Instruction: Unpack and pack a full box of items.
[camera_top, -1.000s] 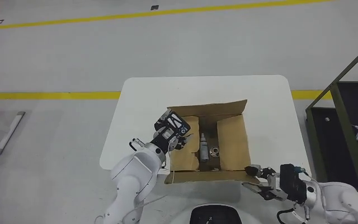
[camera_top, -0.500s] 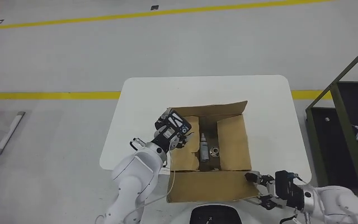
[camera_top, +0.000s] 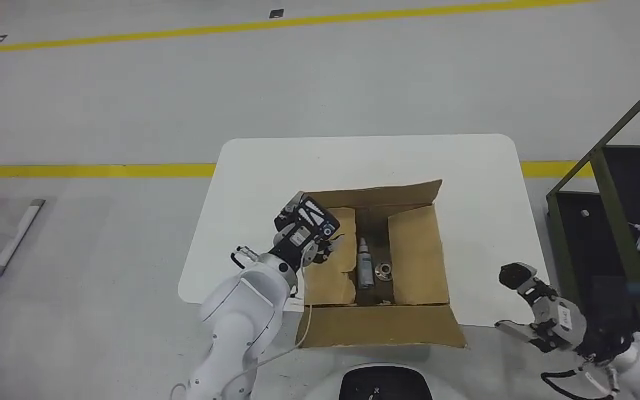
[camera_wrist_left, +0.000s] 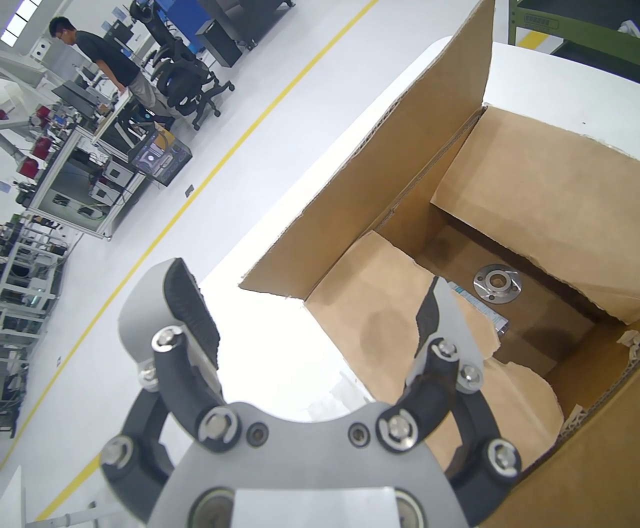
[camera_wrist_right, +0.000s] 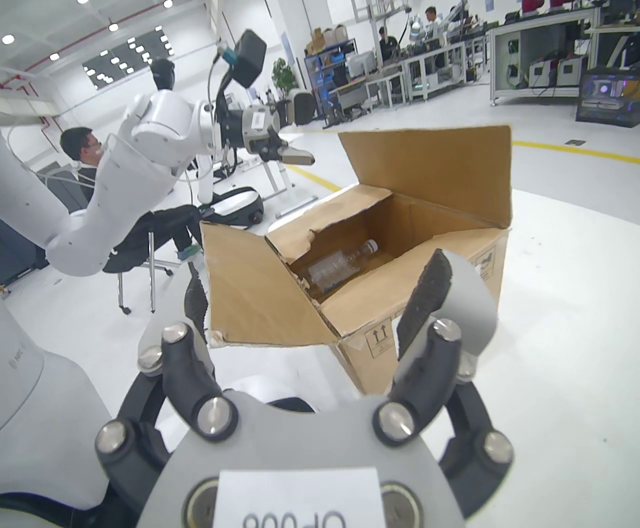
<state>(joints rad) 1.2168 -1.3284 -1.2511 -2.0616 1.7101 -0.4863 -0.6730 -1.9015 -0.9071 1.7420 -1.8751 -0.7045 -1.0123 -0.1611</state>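
An open cardboard box (camera_top: 415, 250) stands in the middle of the white table (camera_top: 480, 180), its far flap upright and its front flap (camera_top: 385, 325) folded out toward me. Inside lie a clear bottle (camera_top: 364, 262) (camera_wrist_right: 340, 262) and a metal flange ring (camera_top: 382, 268) (camera_wrist_left: 496, 282). My left gripper (camera_top: 322, 243) (camera_wrist_left: 310, 320) hangs open over the box's left inner flap (camera_wrist_left: 380, 310), holding nothing. My right gripper (camera_top: 512, 298) (camera_wrist_right: 315, 300) is open and empty off the box's near right corner, facing the box (camera_wrist_right: 425, 165). The left gripper (camera_wrist_right: 295, 155) also shows there, above the box.
A green-framed cart (camera_top: 600, 200) stands just right of the table. Bare tabletop lies beyond the box and to its right. Yellow lines (camera_top: 100, 170) mark the floor around the table.
The front flap has swung outward and now lies wide open. My right gripper has left the flap's right corner and moved right, away from the box. The left arm has stayed put.
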